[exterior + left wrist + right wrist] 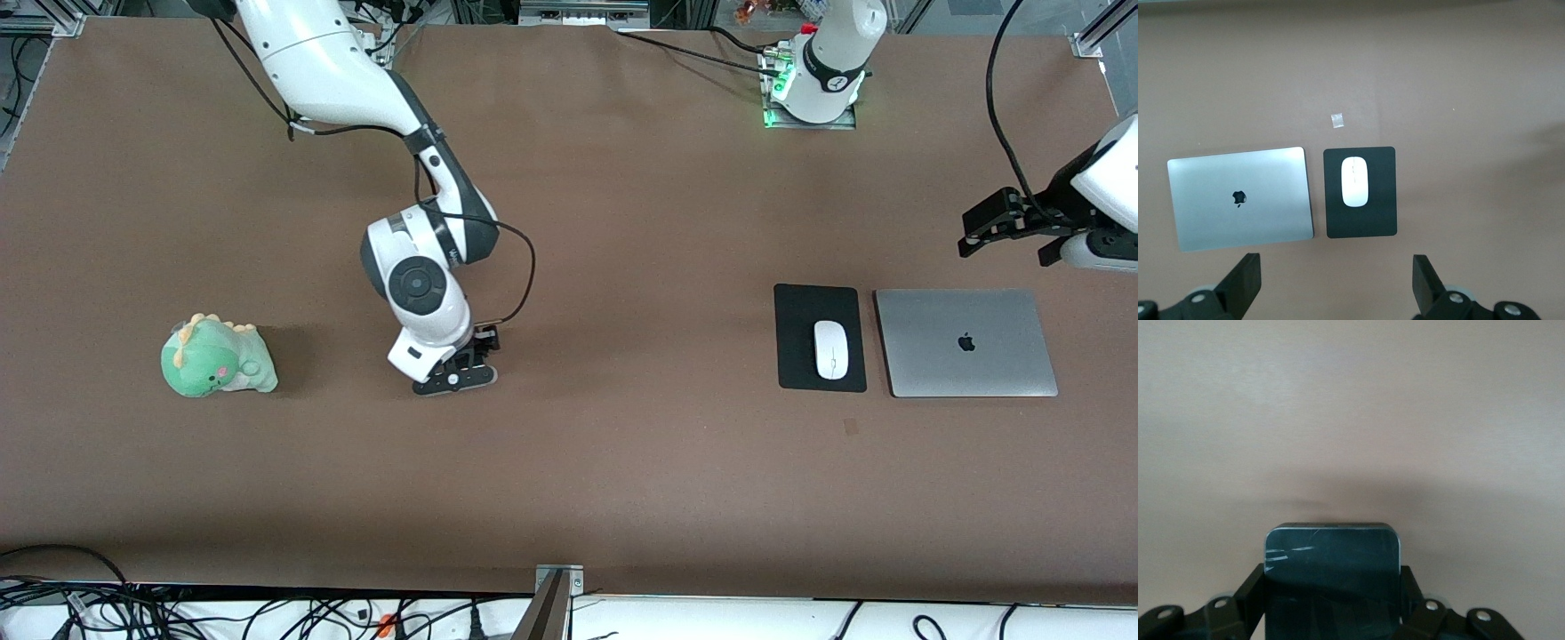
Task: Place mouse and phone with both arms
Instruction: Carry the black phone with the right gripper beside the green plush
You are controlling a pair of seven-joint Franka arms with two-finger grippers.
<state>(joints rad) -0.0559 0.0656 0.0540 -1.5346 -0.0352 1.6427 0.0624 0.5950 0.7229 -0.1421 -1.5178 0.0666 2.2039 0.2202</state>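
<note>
1. two grippers show. the right gripper (455, 378) is low over the bare brown desk (622, 462), about midway along it, between the green dinosaur plush (217, 357) and the mouse pad (820, 338).
2. its jaws are closed onto the phone (1331, 577), one finger (1248, 600) pressed against each long edge of the black slab; in the right wrist view the slab fills the gap between them completely.
3. the phone's rounded-corner end juts out past the fingertips, and its long axis runs straight out from the gripper. its dark glass face shows a few pale scratches. the front view hides the phone under the gripper, so i cannot tell whether it touches the desk.
4. the left gripper (1013, 233) hangs in the air near the left arm's end of the desk, over bare surface farther from the front camera than the laptop (966, 342). its jaws are spread wide with nothing between them; both fingers (1245, 280) frame open desk in the left wrist view.
5. the mouse (831, 349) lies flat on the black mouse pad, centred on it. its long axis runs toward and away from the front camera, parallel with the pad's long sides.
6. the closed silver laptop sits just beside the pad, toward the left arm's end.
7. a small pale scrap (1337, 119) lies on the desk near the pad.
</note>
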